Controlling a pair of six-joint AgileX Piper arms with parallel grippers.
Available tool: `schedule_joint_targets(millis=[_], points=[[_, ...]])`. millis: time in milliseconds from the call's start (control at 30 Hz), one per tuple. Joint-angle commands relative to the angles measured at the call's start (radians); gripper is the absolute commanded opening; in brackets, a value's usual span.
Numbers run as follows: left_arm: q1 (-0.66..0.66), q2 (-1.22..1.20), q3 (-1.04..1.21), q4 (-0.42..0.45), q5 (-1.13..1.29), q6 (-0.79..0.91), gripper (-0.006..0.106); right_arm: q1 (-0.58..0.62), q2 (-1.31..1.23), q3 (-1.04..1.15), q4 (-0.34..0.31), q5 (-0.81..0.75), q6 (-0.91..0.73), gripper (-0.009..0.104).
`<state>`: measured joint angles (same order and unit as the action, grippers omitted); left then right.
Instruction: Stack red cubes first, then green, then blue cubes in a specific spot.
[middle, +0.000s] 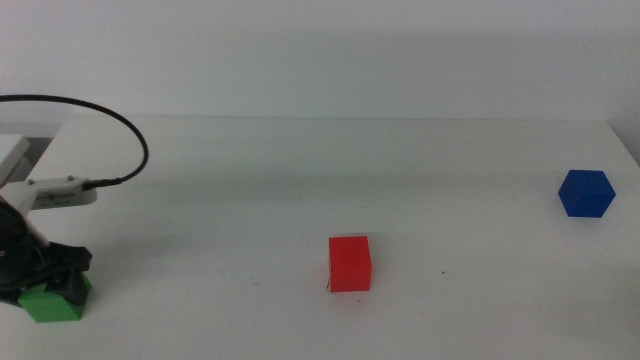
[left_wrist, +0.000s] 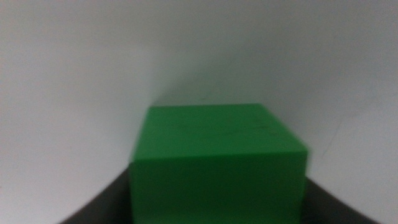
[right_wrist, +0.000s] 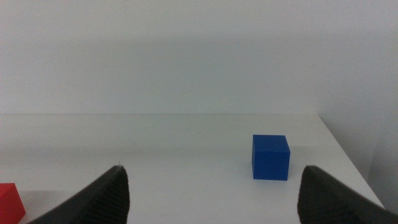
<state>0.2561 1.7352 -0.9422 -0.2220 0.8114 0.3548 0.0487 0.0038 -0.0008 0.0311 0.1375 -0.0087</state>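
My left pincer (middle: 52, 283) is down at the near left corner of the white desk (middle: 300, 180), clamped on the green cube (middle: 55, 303), which fills the gap between its jaws in my left wrist view (left_wrist: 221, 162). The red cube (middle: 350, 263) sits near the middle of the desk, tiny black ticks beside it. The blue cube (middle: 586, 193) rests far right. My right pincer (right_wrist: 211, 193) hangs with jaws apart, facing the blue cube (right_wrist: 270, 157).

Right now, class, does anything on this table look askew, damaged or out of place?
Nothing stands out. The red cube sits flat mid-table, the blue cube rests intact far right, and the left gripper is down around the green cube. The right gripper waits open.
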Motion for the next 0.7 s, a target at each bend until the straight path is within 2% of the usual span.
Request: schedule_joint_targets(millis=[0,100,133,167,300,400,533,667], points=[[-0.031,-0.007,-0.003,0.030,-0.012,-0.050,0.051,0.003,-0.004,0.001,-0.002,-0.011,-0.007,0.093],[-0.096,-0.043,-0.032,0.030,0.042,-0.144,0.030,0.003,-0.004,0.001,-0.002,-0.011,-0.007,0.093],[-0.195,-0.093,-0.076,0.050,0.085,-0.258,0.023,0.003,-0.004,0.001,-0.002,-0.011,-0.007,0.093],[-0.252,-0.112,-0.100,0.074,0.095,-0.320,0.020,0.003,-0.004,0.001,-0.002,-0.011,-0.007,0.093],[-0.591,-0.126,-0.268,0.208,0.148,-0.795,0.019,0.003,-0.004,0.001,-0.002,-0.011,-0.007,0.093],[-0.814,-0.059,-0.414,0.272,0.232,-1.006,0.019,0.003,-0.004,0.001,-0.002,-0.011,-0.007,0.093],[-0.962,0.091,-0.625,0.261,0.340,-1.070,0.019,0.003,-0.004,0.001,-0.002,-0.011,-0.007,0.093],[-1.016,0.201,-0.749,0.267,0.347,-1.105,0.019,0.003,-0.004,0.001,-0.002,-0.011,-0.007,0.093]])
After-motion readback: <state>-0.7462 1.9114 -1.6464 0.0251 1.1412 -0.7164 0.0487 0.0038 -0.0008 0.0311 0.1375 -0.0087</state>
